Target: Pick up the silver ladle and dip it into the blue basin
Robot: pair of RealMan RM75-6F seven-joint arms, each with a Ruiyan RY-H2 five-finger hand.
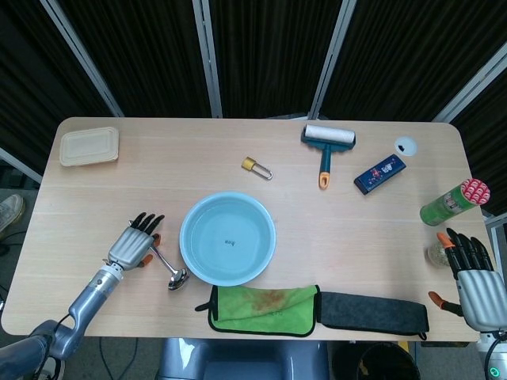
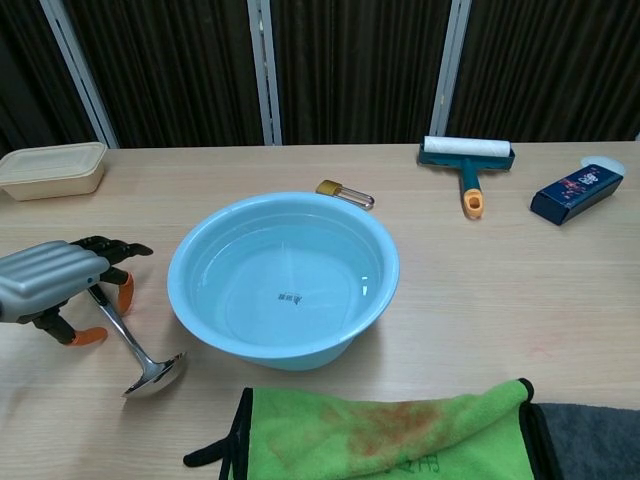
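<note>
**Left robot hand over the ladle handle, basin just to its right**

Dark curtains hang behind the pale wooden worktop (image 1: 356,229), and everything I need sits at its near-left part. The silver ladle (image 2: 135,345) lies flat on the wood, its long axis running diagonally: bowl toward the near edge and close beside the blue basin (image 2: 283,278), handle slanting away to the far left, under my left robot hand (image 2: 55,283). That hand hovers right over the upper handle with its dark fingers stretched toward the basin and the thumb hanging below; I judge it released and not yet closed on the handle (the chest view shows the handle passing beneath the fingers, but whether anything touches it I cannot tell). My right robot hand (image 1: 473,277) hovers at the far-right near corner, fingers apart and holding nothing, well apart from the ladle, so the left is plainly the nearer one.

The basin is round, light blue and appears to hold clear water, with a small mark visible on its bottom and nothing else in it. From the handle, the basin lies to the right, so once gripped the ladle should need only a lift and a short carry rightward over the rim.
</note>
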